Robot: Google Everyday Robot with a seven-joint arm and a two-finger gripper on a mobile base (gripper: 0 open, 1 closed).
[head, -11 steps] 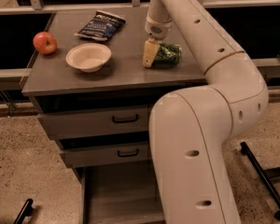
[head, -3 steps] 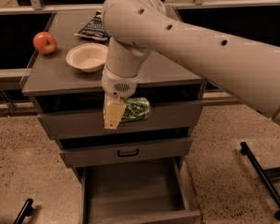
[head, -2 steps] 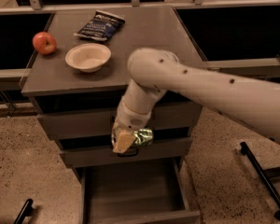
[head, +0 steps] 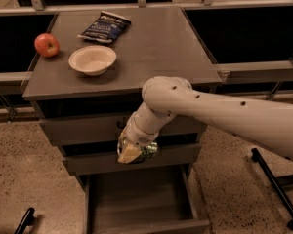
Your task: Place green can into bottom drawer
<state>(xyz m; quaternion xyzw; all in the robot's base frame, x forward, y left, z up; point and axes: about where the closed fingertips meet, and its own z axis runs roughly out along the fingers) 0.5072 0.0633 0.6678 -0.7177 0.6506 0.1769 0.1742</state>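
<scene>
My gripper (head: 135, 151) hangs in front of the cabinet at the height of the middle drawer front, above the open bottom drawer (head: 136, 199). It is shut on the green can (head: 145, 150), which lies sideways between the pale fingers (head: 129, 152). The can is only partly visible behind the fingers. The bottom drawer is pulled out and its grey interior is empty.
On the cabinet top (head: 156, 48) stand a red apple (head: 46, 44), a cream bowl (head: 92, 59) and a dark blue chip bag (head: 104, 26). The two upper drawers (head: 78, 128) are closed. A black frame leg (head: 276, 186) stands on the floor at the right.
The arm has carried the can from the cabinet top down past the top drawer to the middle drawer front, lowering it toward the open bottom drawer.
</scene>
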